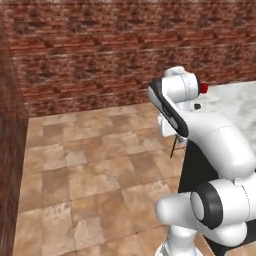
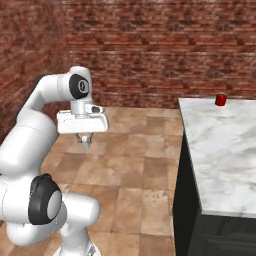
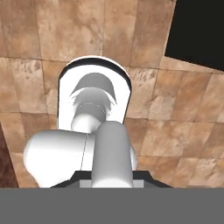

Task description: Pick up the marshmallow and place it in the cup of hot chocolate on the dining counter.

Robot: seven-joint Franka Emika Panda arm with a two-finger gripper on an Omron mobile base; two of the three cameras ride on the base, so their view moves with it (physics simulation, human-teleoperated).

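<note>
The cup of hot chocolate (image 2: 221, 100), a small red mug, stands at the far end of the dining counter (image 2: 225, 150), a white-and-grey marble top over dark cabinets. In the left base view the mug (image 1: 204, 89) peeks out just behind my upper arm, on the counter (image 1: 237, 102). My gripper (image 2: 86, 142) hangs pointing down over the tiled floor, well left of the counter and far from the mug. Its short fingers stand slightly apart with the marshmallow between them. The marshmallow is in my grip.
A red brick wall (image 2: 165, 50) closes the back and another runs along the left (image 1: 7, 150). Brown floor tiles (image 1: 90, 170) spread between the wall and the counter's dark side (image 2: 185, 200). A thin dark leg (image 1: 173, 147) shows under my arm by the counter.
</note>
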